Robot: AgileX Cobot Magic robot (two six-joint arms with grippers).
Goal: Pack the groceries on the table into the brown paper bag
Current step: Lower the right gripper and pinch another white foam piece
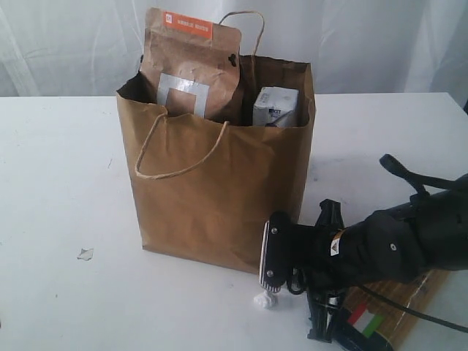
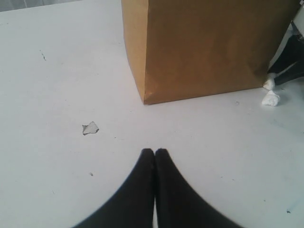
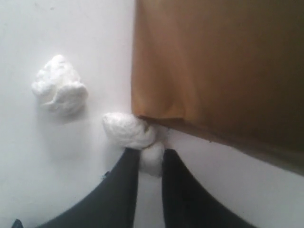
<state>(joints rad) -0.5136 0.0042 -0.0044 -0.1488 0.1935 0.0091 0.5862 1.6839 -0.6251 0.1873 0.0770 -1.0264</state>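
The brown paper bag [image 1: 219,190] stands upright on the table [image 1: 58,183]. A brown-orange pouch [image 1: 191,69] and a small white-blue carton [image 1: 276,106] stick out of its top. A long spaghetti packet [image 1: 387,314] lies at the front right, partly under my right arm [image 1: 380,248]. In the right wrist view my right gripper [image 3: 151,156] is low at the bag's base [image 3: 218,61], its fingers pressed on a white crumpled wad [image 3: 152,160]. My left gripper [image 2: 155,151] is shut and empty above bare table, in front of the bag [image 2: 204,47].
A second white wad [image 3: 59,92] lies a little away from the bag's corner. A small paper scrap [image 2: 90,128] rests on the table left of the bag, also in the exterior view [image 1: 85,254]. White curtains hang behind the table.
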